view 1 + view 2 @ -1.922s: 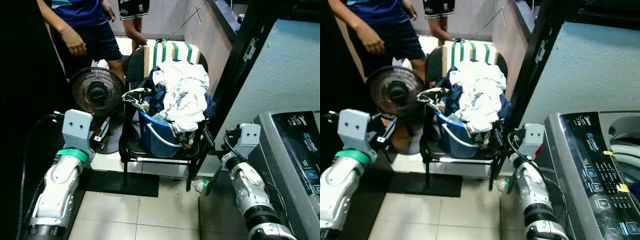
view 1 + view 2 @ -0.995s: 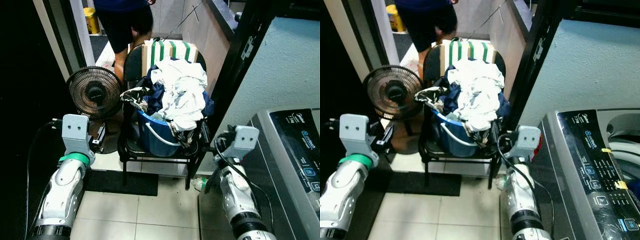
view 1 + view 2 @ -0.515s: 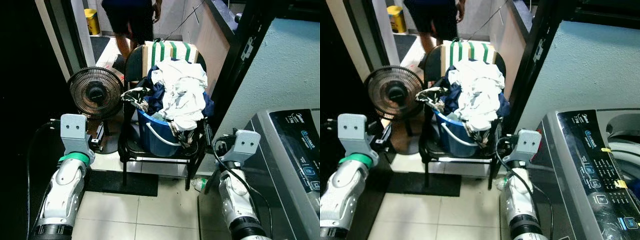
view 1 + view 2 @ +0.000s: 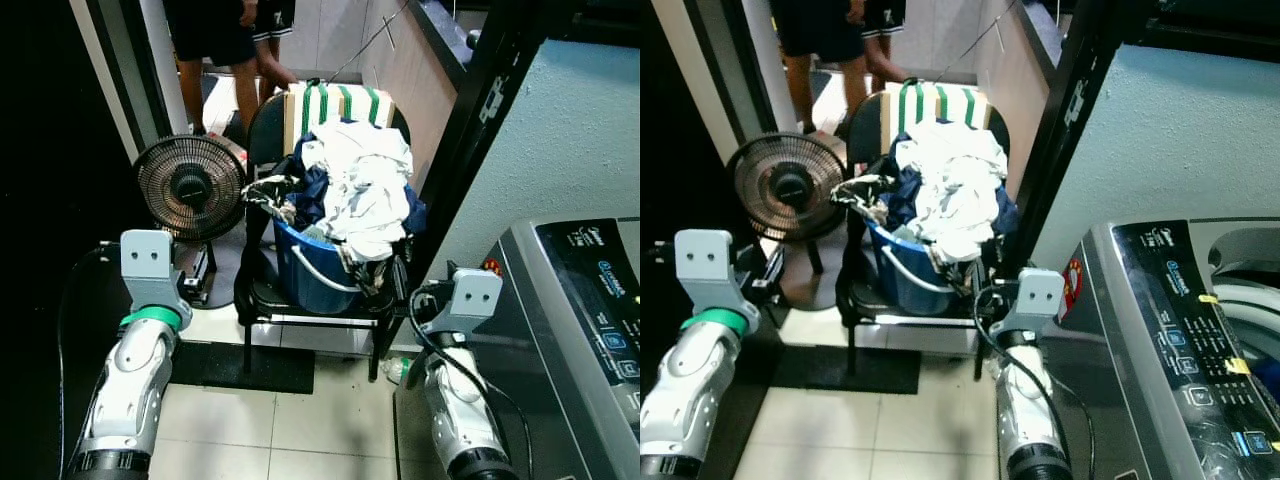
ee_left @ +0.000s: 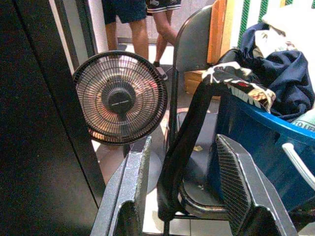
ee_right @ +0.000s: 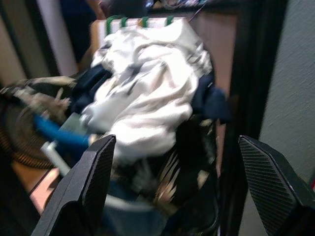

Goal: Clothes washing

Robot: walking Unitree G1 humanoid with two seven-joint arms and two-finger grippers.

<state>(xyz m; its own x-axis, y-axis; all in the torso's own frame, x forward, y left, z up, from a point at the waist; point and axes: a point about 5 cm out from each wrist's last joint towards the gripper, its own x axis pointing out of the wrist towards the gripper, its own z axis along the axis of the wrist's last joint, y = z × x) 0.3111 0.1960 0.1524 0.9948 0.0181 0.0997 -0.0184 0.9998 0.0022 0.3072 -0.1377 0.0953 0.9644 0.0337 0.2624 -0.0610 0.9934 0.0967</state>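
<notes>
A heap of white and dark blue clothes [image 4: 358, 190] fills a blue bucket [image 4: 312, 277] that stands on a black chair [image 4: 258, 293]. The grey washing machine [image 4: 1176, 340] is at my right, its lid open at the far right. My left arm [image 4: 137, 375] is held low, left of the chair. My left gripper [image 5: 183, 196] is open and faces the chair's side and the bucket. My right arm [image 4: 455, 405] is raised between the chair and the machine. My right gripper [image 6: 177, 189] is wide open, facing the clothes [image 6: 147, 93] with nothing between its fingers.
A black floor fan [image 4: 190, 187] stands left of the chair. Two people's legs [image 4: 215, 40] are in the doorway behind it. A dark mat [image 4: 245, 365] lies on the tiled floor under the chair. A black post [image 4: 470, 130] and a wall rise to the right.
My right arm has swung leftward, closer to the chair's front corner. The people in the background have shifted about. The view has shifted slightly.
</notes>
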